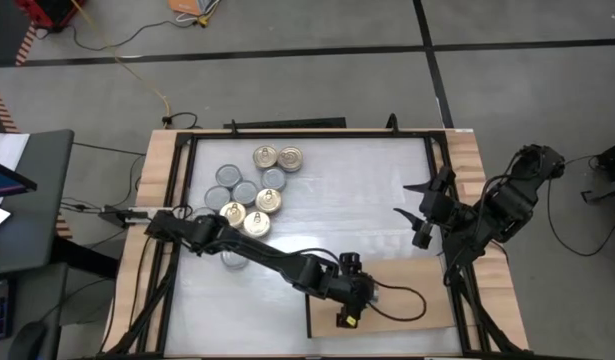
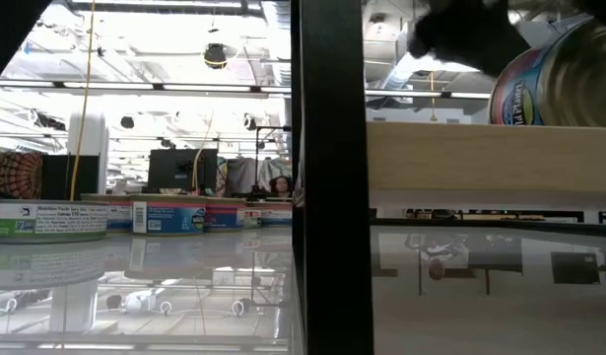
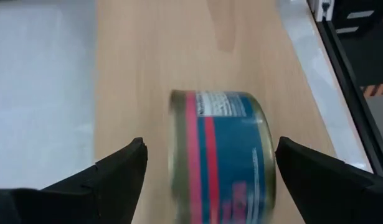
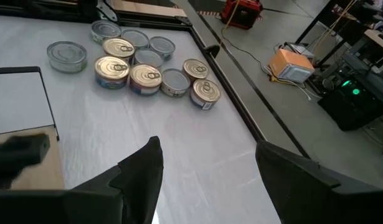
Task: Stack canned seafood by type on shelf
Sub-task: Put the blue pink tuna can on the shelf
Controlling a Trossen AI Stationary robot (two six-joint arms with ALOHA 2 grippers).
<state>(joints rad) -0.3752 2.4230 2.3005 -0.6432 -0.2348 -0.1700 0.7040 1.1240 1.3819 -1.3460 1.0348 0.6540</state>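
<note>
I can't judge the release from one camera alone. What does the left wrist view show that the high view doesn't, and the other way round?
Only the left wrist view shows the blue-and-pink can between the open left gripper fingers, a gap on the left side only. Only the high view shows the loose cans clustered on the table and the right gripper waiting open at the right side. Both show the shelf under the left gripper.

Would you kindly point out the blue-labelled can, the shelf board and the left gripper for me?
blue-labelled can (image 3: 225,155): left wrist view, on its label wall.
shelf board (image 3: 179,50): left wrist view, on bare wood beyond the can.
left gripper (image 3: 207,165): left wrist view, midway between its open fingertips.
</note>
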